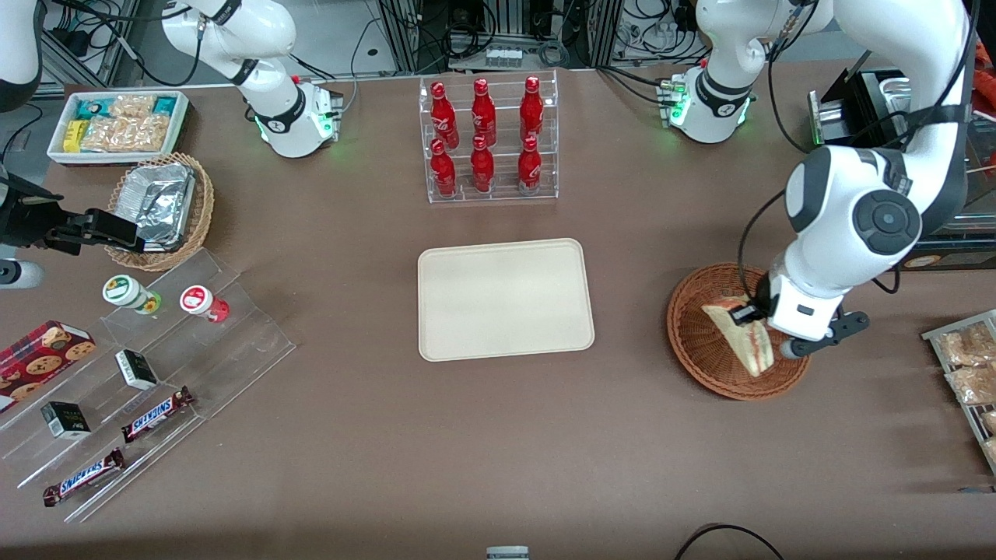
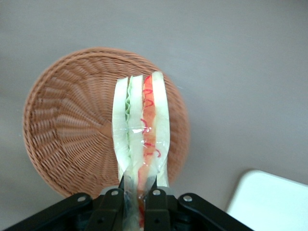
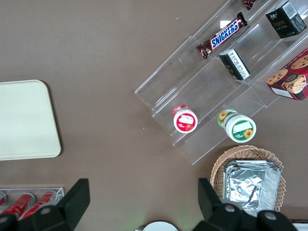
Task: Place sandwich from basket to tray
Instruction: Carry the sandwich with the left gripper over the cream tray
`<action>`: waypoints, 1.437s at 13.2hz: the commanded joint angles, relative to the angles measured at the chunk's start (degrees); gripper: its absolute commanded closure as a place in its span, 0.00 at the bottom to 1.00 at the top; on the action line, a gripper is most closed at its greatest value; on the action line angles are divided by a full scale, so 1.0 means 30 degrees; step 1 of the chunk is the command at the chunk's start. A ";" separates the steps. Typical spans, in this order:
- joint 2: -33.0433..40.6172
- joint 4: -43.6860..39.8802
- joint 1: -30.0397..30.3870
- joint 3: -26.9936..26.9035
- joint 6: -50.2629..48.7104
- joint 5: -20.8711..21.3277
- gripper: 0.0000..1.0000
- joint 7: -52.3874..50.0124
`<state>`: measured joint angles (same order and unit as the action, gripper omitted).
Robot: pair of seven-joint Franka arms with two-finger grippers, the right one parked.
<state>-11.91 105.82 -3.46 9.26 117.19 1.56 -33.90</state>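
"SNICKERS" was readable on two chocolate bars (image 1: 158, 414) (image 1: 83, 477) at the lower left of the front view. The left gripper (image 1: 748, 314) over the basket (image 1: 692, 334) bore no text.

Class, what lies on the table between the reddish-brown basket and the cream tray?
Only bare brown table, in the front view, separates basket and tray. The gripper holds the sandwich above the basket.

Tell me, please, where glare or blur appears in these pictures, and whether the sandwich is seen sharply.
Left wrist view: the sandwich is sharp, with small bright glints on its clear wrap; the gripper, shut on it above the basket, looks soft. Front view: even light, faint shadows, the tray pale but not washed out. Right wrist view: glare on the foil containers.
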 commanded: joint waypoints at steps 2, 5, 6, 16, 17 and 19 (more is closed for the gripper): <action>-0.1446 -0.2633 -0.2736 0.0398 -0.1269 0.0709 1.00 -0.2056; -0.2966 -0.4302 -0.5667 0.0398 -0.1124 0.0682 1.00 -0.3171; -0.3871 -0.5062 -0.6283 0.0427 -0.1093 0.0652 1.00 -0.3172; -0.9297 -0.8028 -1.1208 0.0398 0.0606 0.0681 1.00 -0.3201; -0.9503 -0.8028 -1.1415 0.0398 0.0722 0.0681 1.00 -0.3202; -0.9826 -0.7941 -1.1913 0.0369 0.1103 0.0711 1.00 -0.3202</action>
<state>-39.96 83.73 -37.47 10.99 120.09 2.68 -42.94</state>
